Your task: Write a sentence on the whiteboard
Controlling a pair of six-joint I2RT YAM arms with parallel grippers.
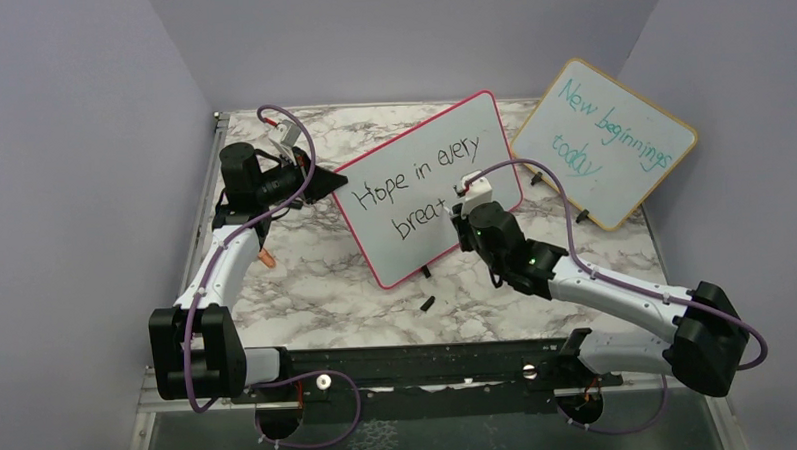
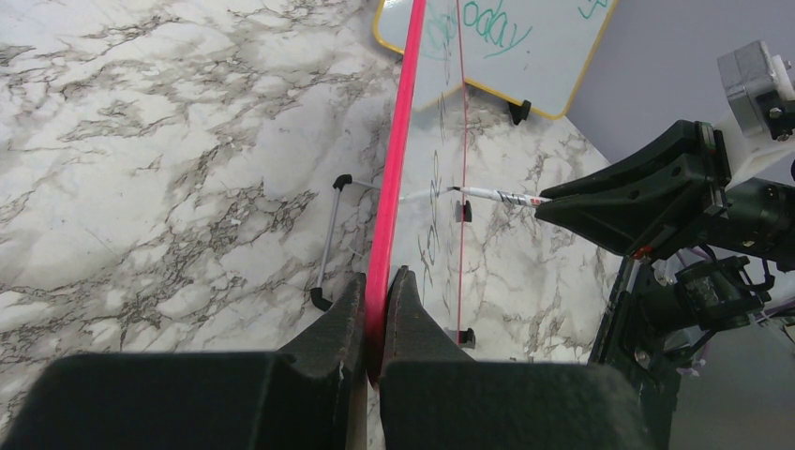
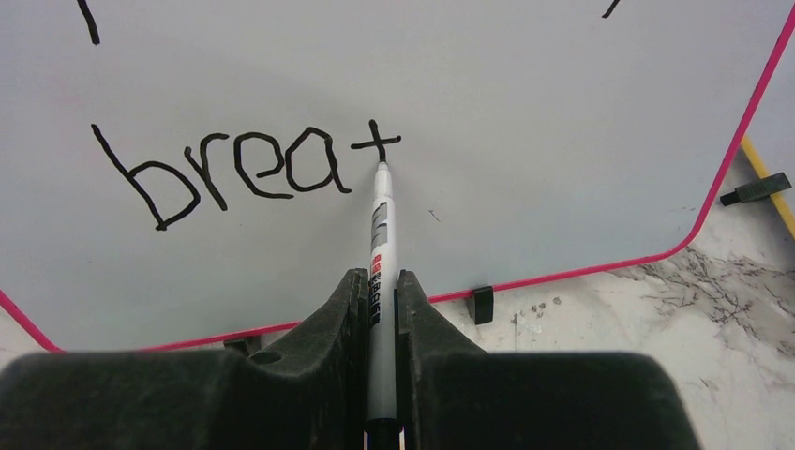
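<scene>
The whiteboard (image 1: 428, 189), white with a thin pink-red frame, stands propped on the marble table. Black handwriting on it, the sentence (image 1: 423, 184), reads "Hope in every" over "breat" (image 3: 244, 169). My left gripper (image 2: 377, 281) is shut on the board's pink left edge (image 2: 398, 141). My right gripper (image 3: 380, 281) is shut on a white marker (image 3: 380, 234), whose tip touches the board at the foot of the "t" (image 3: 377, 145). From the left wrist the marker (image 2: 487, 195) shows meeting the board's face. In the top view the right gripper (image 1: 462, 208) sits at the end of the second line.
A wood-framed board (image 1: 604, 143) with teal writing "New beginnings today" leans at the back right. A small black cap (image 1: 427, 304) lies on the table in front of the whiteboard. An orange bit (image 1: 267, 258) lies by the left arm. Purple walls close in on both sides.
</scene>
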